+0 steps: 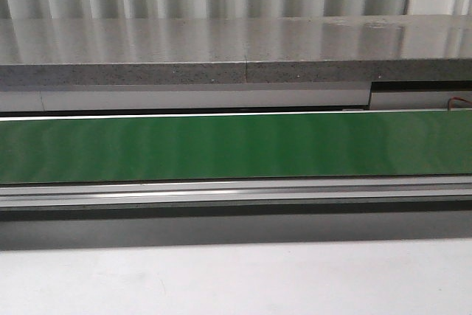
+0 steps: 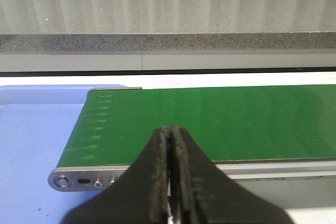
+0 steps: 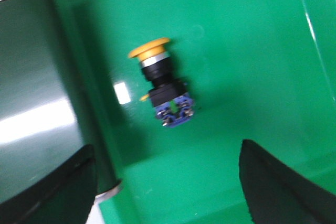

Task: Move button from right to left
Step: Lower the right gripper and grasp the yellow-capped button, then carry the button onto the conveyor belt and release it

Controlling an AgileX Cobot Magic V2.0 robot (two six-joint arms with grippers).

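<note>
Button (image 3: pixel 160 86) lying on its side on green surface (image 3: pixel 247 45), right gripper (image 3: pixel 168 182) spread wide above it, left gripper (image 2: pixel 170 177) closed over green belt (image 2: pixel 220 119)

Button (image 3: pixel 161 88) on its side in tray (image 3: pixel 252 40), beside belt (image 3: pixel 37 103).

We find no text, label, brand, number or sign that can be read in any view; the button (image 3: pixel 160 88) shows no lettering we can make out through the blur.
</note>
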